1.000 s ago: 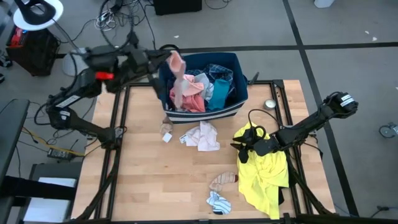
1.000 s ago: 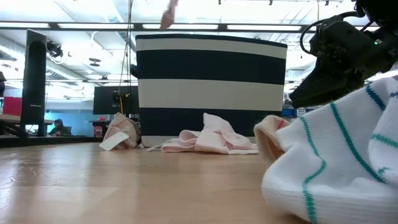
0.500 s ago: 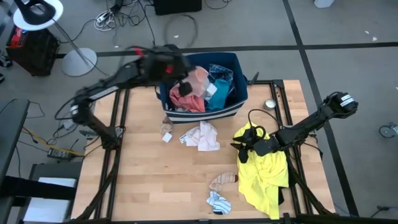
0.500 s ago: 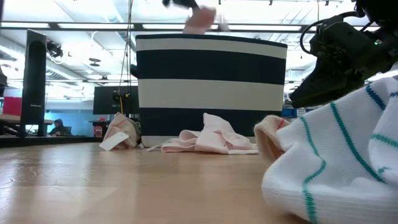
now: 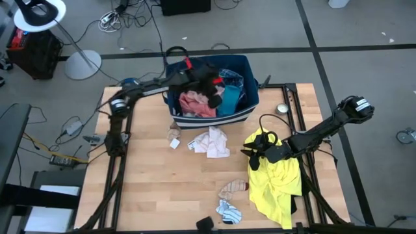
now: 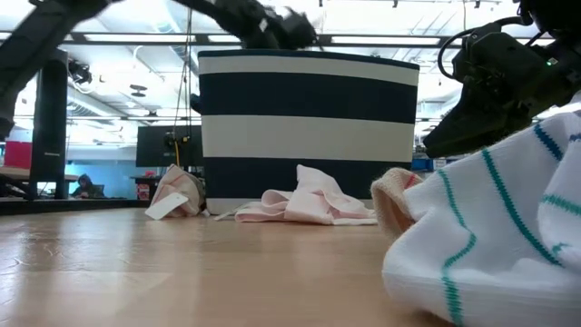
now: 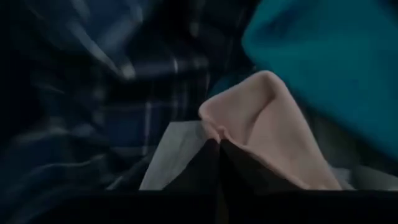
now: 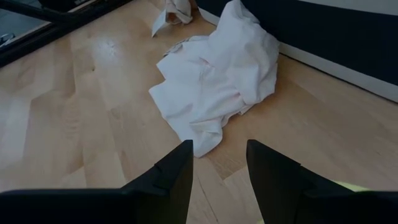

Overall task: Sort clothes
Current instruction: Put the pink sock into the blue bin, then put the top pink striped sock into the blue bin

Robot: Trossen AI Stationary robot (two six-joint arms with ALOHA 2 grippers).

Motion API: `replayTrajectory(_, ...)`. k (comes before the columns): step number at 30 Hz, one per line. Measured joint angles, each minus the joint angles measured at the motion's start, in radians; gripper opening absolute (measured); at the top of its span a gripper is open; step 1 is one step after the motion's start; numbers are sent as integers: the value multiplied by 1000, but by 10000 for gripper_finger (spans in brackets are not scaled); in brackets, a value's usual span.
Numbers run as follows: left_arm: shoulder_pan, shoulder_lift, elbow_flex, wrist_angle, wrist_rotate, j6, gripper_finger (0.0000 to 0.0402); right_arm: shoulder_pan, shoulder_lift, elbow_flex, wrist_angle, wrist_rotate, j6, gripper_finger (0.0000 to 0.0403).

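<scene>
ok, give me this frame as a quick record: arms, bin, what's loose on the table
left gripper: down inside the bin, at the pink piece; fingers close together, grip unclear
right gripper: open, low over the table, aimed at the white piece
bin: navy, striped side, far edge of the table, holds pink, teal and plaid clothes
loose on table: white piece, yellow shirt, striped sock, small tagged piece

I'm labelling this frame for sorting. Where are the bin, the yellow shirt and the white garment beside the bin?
bin [image 5: 214, 119]: high view, striped front wall.
yellow shirt [image 5: 278, 185]: high view, middle of the fabric.
white garment [image 8: 214, 84]: right wrist view, centre of the crumpled cloth.
</scene>
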Motion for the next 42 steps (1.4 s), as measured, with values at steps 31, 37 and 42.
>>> replayTrajectory(31,-38,-220,174,-341,38,136,117,0,0,0,-18,3,1,150)
replayTrajectory(37,-51,-413,10,-331,-44,104,117,0,0,0,-21,3,1,150)
replayTrajectory(42,-59,-631,-229,-256,-85,33,117,0,0,0,-21,3,1,150)
